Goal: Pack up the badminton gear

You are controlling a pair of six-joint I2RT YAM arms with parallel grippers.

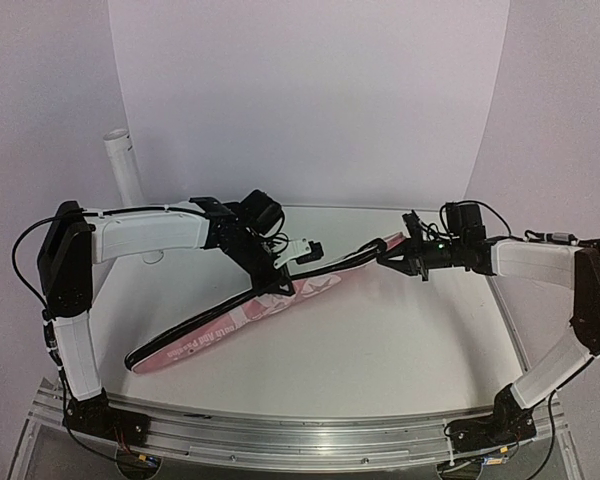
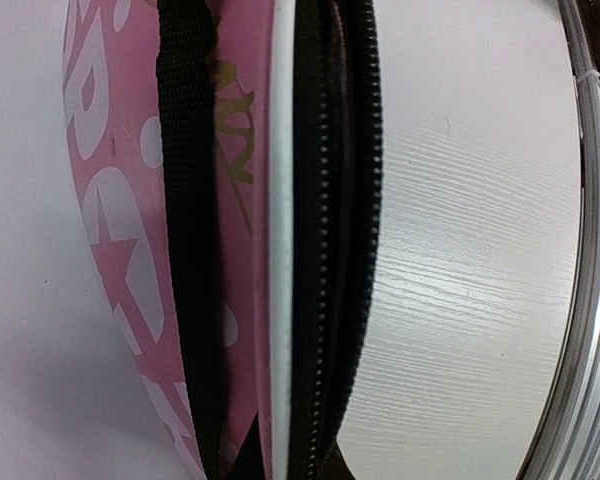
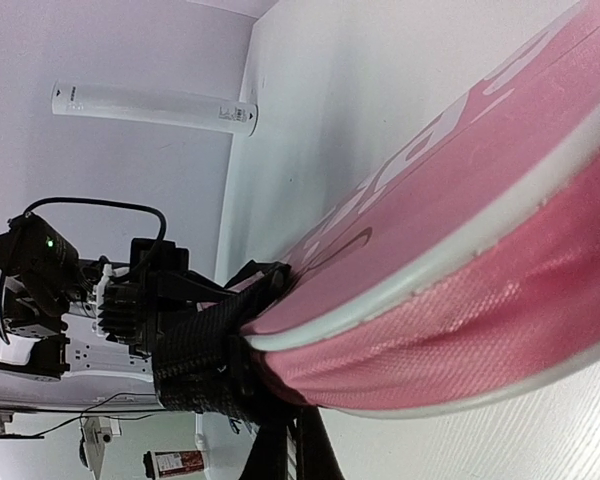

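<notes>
- Left arm (image 1: pixel 145 230) extended over pink bag (image 1: pixel 220 325) middle; left tool (image 1: pixel 283 268) clamped on black zipper edge.
- Right arm (image 1: pixel 535 262) stretched to bag's far end; right tool (image 1: pixel 388 256) together, hold unclear.
- Bag lay on counter (image 1: pixel 380 350); rackets, shuttlecocks: location could not be told.

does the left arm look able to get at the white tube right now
Probably not yet: the left gripper is shut on the pink bag, so it would have to let go first. Otherwise the way looks free; the white tube stands just behind that arm, nothing between.
</notes>
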